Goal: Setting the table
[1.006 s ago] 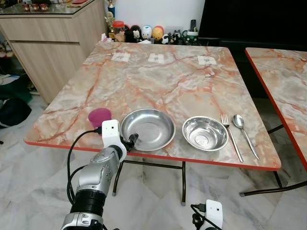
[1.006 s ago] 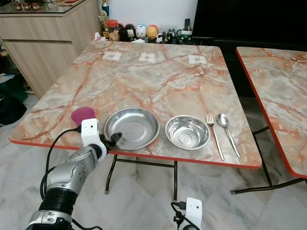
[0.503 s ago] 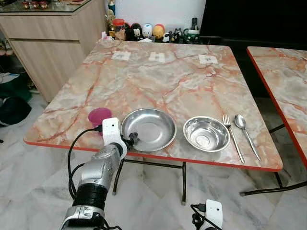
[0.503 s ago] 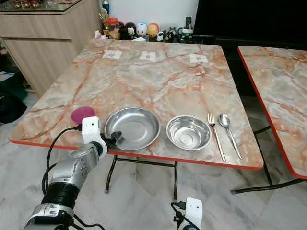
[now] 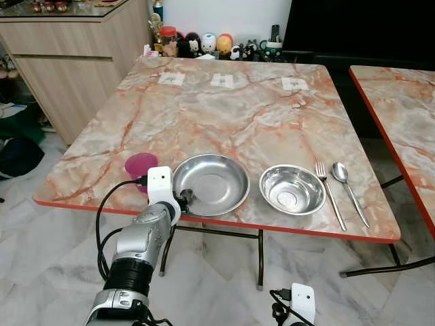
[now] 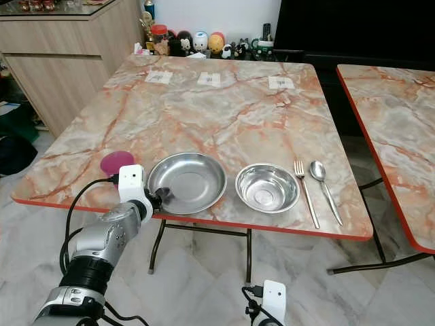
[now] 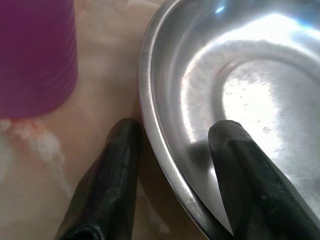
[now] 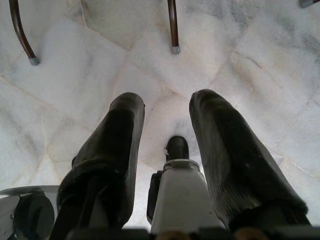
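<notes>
At the near edge of the marble-patterned table [image 5: 224,115], the robot's left tool [image 7: 170,150] is straddling the rim of the wide steel plate [image 5: 212,183], one black finger [image 7: 240,185] lying inside the dish and the other on the tabletop outside it. The fingers are spread a little on either side of the rim, close against it; whether they are gripping the metal yet is hard to say from the wrist view.

The plate is sitting at the front of the table, just beside a purple cup [image 5: 140,166] on its left and a smaller steel bowl [image 5: 292,189] on its right. A fork [image 5: 328,193] and a spoon [image 5: 348,188] are lying side by side just beyond the bowl. The right tool [image 8: 165,150] is hanging idle below table height, fingers apart over the tiled floor [image 8: 100,75].

The risks look plain. The rim is thin, sloped and polished, so a pinch may be slipping off as the plate is being dragged or lifted. The plate is also resting close to the table's front edge, and a pull toward the robot could be tipping it off. The outer finger is working near the cup, and a sideways shift could be knocking it over.
</notes>
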### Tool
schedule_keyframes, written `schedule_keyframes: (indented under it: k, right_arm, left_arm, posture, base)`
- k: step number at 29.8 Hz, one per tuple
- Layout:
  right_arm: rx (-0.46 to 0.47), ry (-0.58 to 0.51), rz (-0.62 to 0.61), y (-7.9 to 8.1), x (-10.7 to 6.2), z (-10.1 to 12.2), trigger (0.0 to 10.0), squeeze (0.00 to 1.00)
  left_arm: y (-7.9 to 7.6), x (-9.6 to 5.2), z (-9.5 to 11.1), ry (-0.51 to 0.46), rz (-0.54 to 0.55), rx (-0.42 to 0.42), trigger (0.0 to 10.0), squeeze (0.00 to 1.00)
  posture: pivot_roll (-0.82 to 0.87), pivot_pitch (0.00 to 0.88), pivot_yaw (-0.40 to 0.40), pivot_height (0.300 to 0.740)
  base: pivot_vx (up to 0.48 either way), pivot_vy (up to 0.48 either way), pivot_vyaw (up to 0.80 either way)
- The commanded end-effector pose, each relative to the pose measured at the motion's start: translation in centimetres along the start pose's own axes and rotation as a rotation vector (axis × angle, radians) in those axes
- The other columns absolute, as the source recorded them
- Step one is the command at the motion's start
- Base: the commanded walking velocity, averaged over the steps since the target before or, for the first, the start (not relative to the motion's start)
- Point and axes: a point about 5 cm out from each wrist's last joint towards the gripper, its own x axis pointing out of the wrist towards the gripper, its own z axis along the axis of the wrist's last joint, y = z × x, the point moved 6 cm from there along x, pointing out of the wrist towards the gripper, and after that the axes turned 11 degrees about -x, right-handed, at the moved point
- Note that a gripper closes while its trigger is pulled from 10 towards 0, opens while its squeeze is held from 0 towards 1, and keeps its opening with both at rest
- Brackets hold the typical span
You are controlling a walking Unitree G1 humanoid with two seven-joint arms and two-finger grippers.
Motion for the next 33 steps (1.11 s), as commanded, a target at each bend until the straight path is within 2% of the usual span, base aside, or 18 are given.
schedule_keyframes:
  k: [1,16,23,28,33]
  right_arm:
    - [-0.008,0.018,0.008,0.2,-0.1,-0.5,10.0,0.0]
    - [-0.007,0.017,0.009,0.3,-0.1,-0.4,10.0,0.0]
    - [-0.007,0.017,0.007,0.2,-0.1,-0.4,10.0,0.0]
    - [-0.011,0.018,0.008,0.1,0.0,-0.5,10.0,0.0]
    - [-0.011,0.018,0.008,0.1,-0.1,-0.5,10.0,0.0]
  left_arm:
    - [0.7,0.0,-0.4,0.024,0.036,0.018,0.0,0.0]
    - [1.2,-0.4,0.8,-0.028,0.03,0.032,0.0,0.0]
    - [1.9,-0.7,1.2,-0.041,0.042,0.084,0.0,0.0]
    - [0.6,-1.4,1.2,-0.066,-0.027,0.101,0.0,0.0]
    - [0.4,-1.8,1.3,-0.084,-0.047,0.103,0.0,0.0]
  posture:
    - [0.08,0.029,-0.02,0.74]
    - [0.09,0.028,-0.023,0.74]
    - [0.09,0.026,-0.025,0.74]
    - [0.09,0.025,-0.03,0.74]
    - [0.09,0.025,-0.03,0.74]
  base:
    - [0.0,0.0,0.0]
    - [0.0,0.0,0.0]
    - [0.0,0.0,0.0]
    - [0.0,0.0,0.0]
    - [0.0,0.0,0.0]
